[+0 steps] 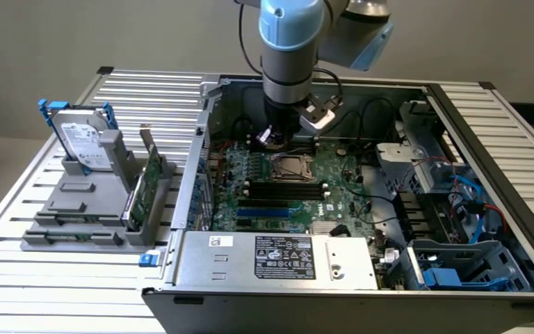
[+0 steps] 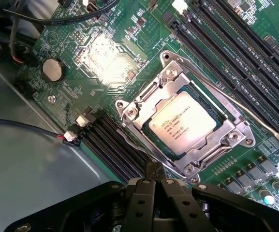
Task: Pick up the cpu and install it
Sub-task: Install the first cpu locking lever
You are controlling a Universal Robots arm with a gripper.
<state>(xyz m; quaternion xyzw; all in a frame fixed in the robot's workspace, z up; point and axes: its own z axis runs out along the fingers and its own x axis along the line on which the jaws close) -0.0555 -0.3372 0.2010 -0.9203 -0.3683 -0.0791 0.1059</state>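
One cpu (image 2: pixel 183 122) sits in its socket (image 2: pixel 144 104), just beyond the closed gripper (image 2: pixel 154 170).

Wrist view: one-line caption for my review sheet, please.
Small square silvery-grey cpu seated in the motherboard's open metal socket frame, with the shut black fingers empty beside it.

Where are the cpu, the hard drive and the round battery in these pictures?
cpu (image 2: pixel 184 121): wrist view, middle of its metal top.
hard drive (image 1: pixel 83 145): exterior view, on its white label.
round battery (image 2: pixel 52 69): wrist view, middle of its face.
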